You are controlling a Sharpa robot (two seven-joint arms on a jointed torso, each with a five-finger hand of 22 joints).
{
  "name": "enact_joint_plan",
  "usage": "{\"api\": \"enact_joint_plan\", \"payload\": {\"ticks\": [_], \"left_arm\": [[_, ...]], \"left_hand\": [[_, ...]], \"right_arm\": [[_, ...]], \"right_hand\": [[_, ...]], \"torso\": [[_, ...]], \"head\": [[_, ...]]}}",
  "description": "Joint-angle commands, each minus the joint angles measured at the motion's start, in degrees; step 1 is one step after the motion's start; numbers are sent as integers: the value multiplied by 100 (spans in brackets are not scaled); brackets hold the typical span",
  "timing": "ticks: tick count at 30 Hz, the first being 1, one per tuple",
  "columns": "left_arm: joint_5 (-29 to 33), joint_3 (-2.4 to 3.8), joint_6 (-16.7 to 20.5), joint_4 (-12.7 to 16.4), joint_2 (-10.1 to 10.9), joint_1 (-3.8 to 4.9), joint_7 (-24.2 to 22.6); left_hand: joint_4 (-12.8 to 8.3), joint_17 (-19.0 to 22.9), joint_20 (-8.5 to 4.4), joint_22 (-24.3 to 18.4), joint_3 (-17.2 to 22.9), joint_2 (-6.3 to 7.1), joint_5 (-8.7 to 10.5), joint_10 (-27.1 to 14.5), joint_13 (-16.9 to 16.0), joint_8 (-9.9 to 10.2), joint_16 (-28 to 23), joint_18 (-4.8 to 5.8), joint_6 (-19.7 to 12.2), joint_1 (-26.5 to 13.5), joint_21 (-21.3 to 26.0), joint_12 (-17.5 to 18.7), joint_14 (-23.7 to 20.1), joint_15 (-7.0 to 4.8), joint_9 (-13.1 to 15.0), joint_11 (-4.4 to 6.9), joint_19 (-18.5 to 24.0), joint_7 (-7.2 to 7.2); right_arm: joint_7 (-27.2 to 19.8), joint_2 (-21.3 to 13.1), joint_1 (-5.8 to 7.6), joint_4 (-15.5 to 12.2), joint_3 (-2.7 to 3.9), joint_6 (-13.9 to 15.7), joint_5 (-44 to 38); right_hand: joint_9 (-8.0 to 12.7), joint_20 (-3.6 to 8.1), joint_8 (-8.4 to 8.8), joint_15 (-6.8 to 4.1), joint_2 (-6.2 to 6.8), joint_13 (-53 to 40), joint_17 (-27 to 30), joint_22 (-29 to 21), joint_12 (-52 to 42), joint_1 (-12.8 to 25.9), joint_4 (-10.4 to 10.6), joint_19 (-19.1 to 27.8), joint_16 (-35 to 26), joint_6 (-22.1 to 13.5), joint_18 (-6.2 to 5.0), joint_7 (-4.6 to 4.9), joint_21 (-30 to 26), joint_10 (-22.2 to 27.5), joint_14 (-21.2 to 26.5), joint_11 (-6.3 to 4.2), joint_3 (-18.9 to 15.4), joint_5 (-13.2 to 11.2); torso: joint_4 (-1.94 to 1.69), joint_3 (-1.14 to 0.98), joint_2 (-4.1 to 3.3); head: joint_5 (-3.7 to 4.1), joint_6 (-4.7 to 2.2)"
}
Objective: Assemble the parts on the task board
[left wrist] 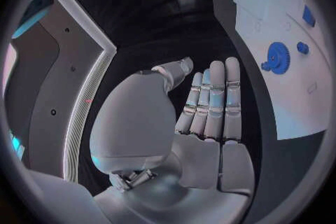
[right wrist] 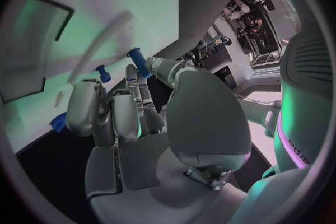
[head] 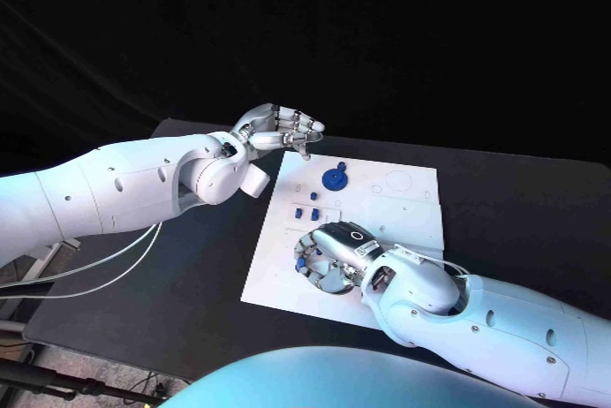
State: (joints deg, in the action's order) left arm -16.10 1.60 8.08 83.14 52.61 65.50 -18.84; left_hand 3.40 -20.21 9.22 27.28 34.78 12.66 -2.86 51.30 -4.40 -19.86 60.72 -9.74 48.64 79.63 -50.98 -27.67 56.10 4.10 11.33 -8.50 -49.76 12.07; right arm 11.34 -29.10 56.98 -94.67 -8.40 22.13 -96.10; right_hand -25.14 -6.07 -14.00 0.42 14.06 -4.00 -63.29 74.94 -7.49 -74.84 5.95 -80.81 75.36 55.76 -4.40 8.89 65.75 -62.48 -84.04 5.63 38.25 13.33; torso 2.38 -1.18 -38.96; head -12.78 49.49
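The white task board (head: 397, 215) lies mid-table. A blue gear (head: 335, 179) and a small blue knob (head: 342, 166) sit near its far left corner; the left wrist view shows the gear (left wrist: 279, 57) too. Small blue pegs (head: 305, 213) stand in the board's left part. My left hand (head: 278, 130) hovers off the far left corner, fingers straight and together, holding nothing. My right hand (head: 334, 256) is curled over the board's near left part. In the right wrist view its thumb and a finger pinch a blue peg (right wrist: 139, 61); another peg (right wrist: 103, 73) stands just beyond.
The black table (head: 522, 214) stretches wide to the right of the board and along its near left side. Empty outlines and holes (head: 401, 178) mark the board's far right part. White cables (head: 115, 267) hang off the table's left edge.
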Motion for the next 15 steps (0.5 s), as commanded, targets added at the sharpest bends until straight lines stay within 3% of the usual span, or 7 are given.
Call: {"api": "enact_joint_plan", "payload": {"ticks": [1,9,10,11,15], "left_arm": [[7,4,-99,17,-1,5,-14],[3,4,-96,17,4,5,-12],[3,4,-96,17,5,5,-11],[3,4,-94,17,7,5,-11],[2,4,-91,17,10,5,-10]], "left_hand": [[-35,5,22,-5,-9,-17,-28,-46,-5,-8,-35,-79,-42,20,24,-39,-54,1,-3,4,-1,8],[-35,5,22,-5,-9,-17,-28,-46,-5,-8,-35,-79,-42,20,24,-39,-54,1,-3,4,-1,8],[-35,5,22,-5,-9,-17,-28,-46,-5,-8,-35,-79,-42,20,24,-39,-54,1,-3,4,-1,8],[-35,5,22,-5,-9,-17,-28,-46,-5,-8,-35,-79,-42,20,24,-39,-54,1,-3,4,-1,8],[-35,5,22,-5,-9,-17,-28,-46,-5,-8,-35,-79,-42,20,24,-39,-54,1,-3,4,-1,8]], "right_arm": [[113,-12,-13,-8,-9,18,-195],[132,-50,-13,-34,-10,264,-202],[128,-61,-13,-46,-10,308,-203],[123,-74,-13,-60,-10,350,-204],[95,-140,-13,-126,-10,488,-206]], "right_hand": [[63,-49,127,60,79,20,69,476,63,-68,41,52,-45,-123,-71,25,-159,170,-7,40,-50,-16],[133,-75,282,84,118,20,46,410,70,-153,85,110,-25,-304,-104,34,-337,398,-13,65,-166,-12],[156,-82,333,88,126,17,64,397,58,-183,93,122,-33,-372,-109,23,-372,449,-7,72,-201,-10],[178,-87,380,93,129,12,60,388,25,-216,108,128,-28,-432,-113,-48,-398,480,-7,77,-240,-8],[238,-101,516,106,149,12,110,344,-35,-293,151,165,-57,-609,-131,-103,-517,627,19,95,-369,-2]], "torso": [[0,-1,1],[-1,2,2],[-1,2,2],[-1,1,0],[0,2,0]], "head": [[15,-3],[43,-14],[43,-14],[43,-16],[56,-17]]}}
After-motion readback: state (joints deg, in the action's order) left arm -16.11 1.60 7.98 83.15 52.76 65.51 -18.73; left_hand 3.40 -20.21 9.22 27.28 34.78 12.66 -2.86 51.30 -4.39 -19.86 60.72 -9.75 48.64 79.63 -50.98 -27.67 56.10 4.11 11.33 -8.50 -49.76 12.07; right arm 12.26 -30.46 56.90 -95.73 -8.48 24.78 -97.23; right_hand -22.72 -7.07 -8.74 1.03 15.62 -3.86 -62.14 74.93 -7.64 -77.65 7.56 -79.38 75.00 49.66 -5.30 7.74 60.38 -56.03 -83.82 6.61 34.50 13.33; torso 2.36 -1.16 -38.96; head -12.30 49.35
